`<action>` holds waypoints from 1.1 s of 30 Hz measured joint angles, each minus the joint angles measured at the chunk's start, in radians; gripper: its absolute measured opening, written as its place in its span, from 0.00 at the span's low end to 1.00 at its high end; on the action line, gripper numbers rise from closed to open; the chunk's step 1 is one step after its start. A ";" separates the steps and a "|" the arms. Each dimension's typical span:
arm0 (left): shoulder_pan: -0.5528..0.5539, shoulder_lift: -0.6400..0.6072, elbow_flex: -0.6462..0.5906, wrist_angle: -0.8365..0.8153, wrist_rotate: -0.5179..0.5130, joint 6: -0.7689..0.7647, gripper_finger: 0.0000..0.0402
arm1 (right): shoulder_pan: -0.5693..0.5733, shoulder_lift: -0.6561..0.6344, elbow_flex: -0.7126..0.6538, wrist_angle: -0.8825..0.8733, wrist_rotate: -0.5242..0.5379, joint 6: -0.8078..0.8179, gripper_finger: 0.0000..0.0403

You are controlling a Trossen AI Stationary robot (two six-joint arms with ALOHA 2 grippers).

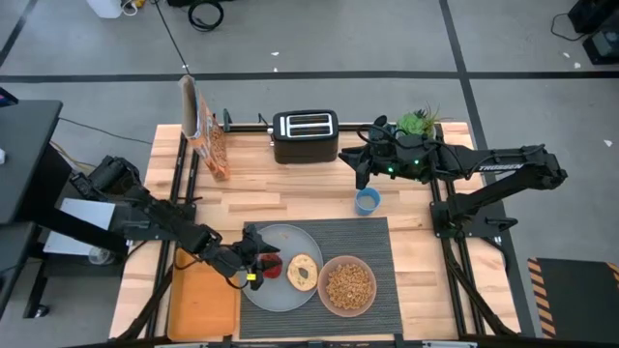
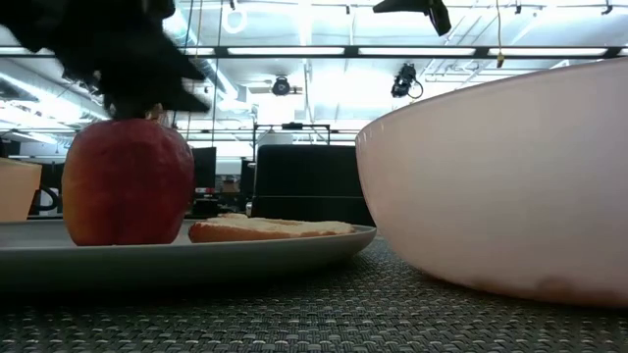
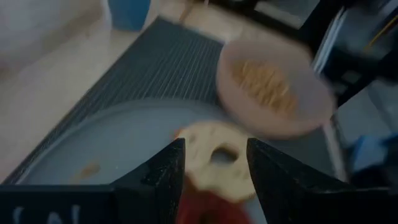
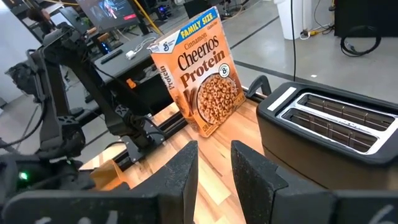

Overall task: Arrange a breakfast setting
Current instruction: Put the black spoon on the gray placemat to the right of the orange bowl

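Note:
A red apple (image 1: 274, 268) (image 2: 128, 181) stands on a pale blue-grey plate (image 1: 280, 295), beside a bagel (image 1: 303, 272) (image 3: 217, 158). The plate and a pink bowl (image 1: 348, 286) of brown cereal (image 3: 264, 84) rest on the dark ribbed mat (image 1: 372, 237). My left gripper (image 1: 257, 263) (image 3: 211, 171) is open, right over the apple's top, which shows red between the fingers (image 3: 208, 208). My right gripper (image 1: 362, 166) (image 4: 214, 171) hangs narrowly open and empty over the table's far part, near the toaster. No spoon shows. My left gripper stands open at the apple's top (image 2: 132, 120), slanting down from the table's left. In the low view the dark fingers (image 2: 128, 78) end at the apple's upper edge. I cannot tell whether they touch it. The apple stands upright on the plate.
A black toaster (image 1: 305, 135) and a cereal box (image 1: 205, 126) stand at the far edge. A blue cup (image 1: 368, 200) stands just beyond the mat. A flat orange tray (image 1: 203, 300) lies left of the plate. A green plant (image 1: 418, 122) stands at the far right.

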 joint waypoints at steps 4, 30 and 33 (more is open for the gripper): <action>0.025 -0.076 0.002 -0.006 0.035 0.011 0.45 | 0.000 0.000 0.001 -0.008 0.000 0.001 0.25; 0.205 -0.759 0.009 -0.406 0.340 -0.025 0.39 | -0.497 0.192 0.393 -0.895 -0.314 -0.559 0.25; 0.205 -0.790 0.055 -0.549 0.332 -0.003 0.39 | -0.521 0.221 0.393 -0.924 -0.292 -0.621 0.25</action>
